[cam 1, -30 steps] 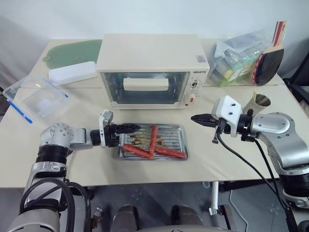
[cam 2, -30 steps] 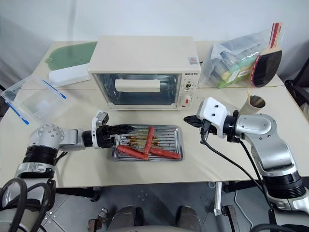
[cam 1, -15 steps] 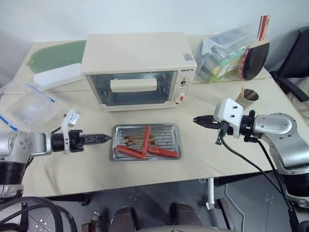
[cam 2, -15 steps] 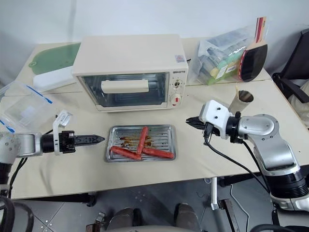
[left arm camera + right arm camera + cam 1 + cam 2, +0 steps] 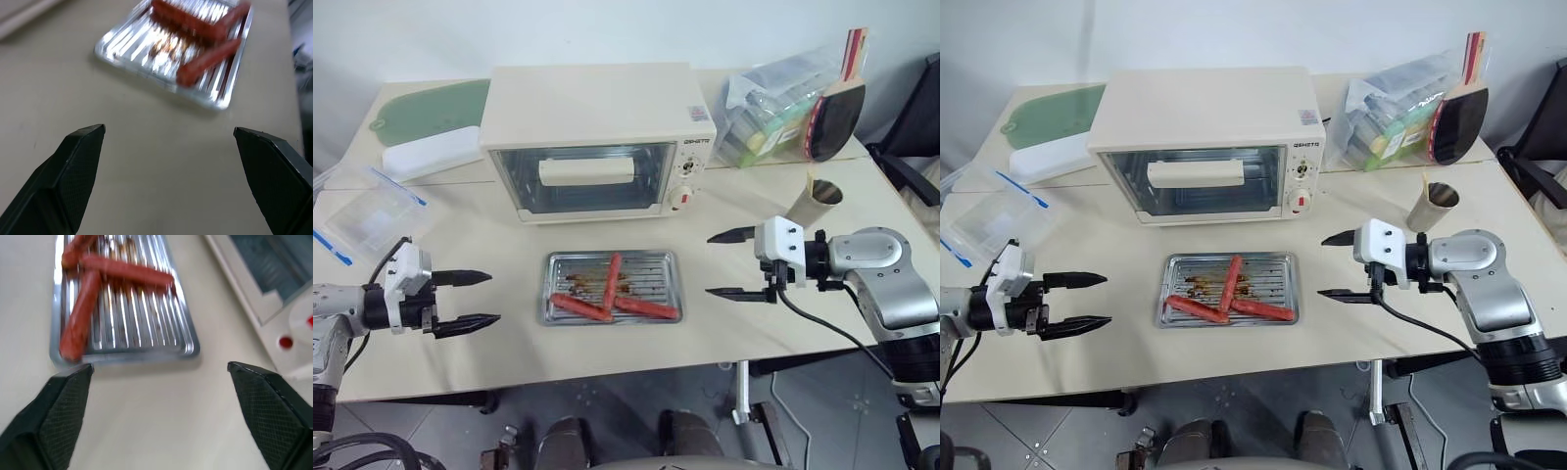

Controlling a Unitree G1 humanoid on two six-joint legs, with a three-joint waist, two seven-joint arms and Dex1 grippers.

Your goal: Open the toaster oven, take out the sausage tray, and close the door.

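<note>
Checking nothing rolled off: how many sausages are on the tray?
3, all on the sausage tray: one upright in the middle, one along the front left, one along the front right.

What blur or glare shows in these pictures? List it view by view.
Left wrist view: the sausage tray is smeared and out of focus, with bright glare on its ridges; the left gripper looks sharper. Right wrist view: tray and toaster oven are softly blurred, and the ridges glint. Head views: evenly lit and sharp, with faint reflections on the door.
</note>
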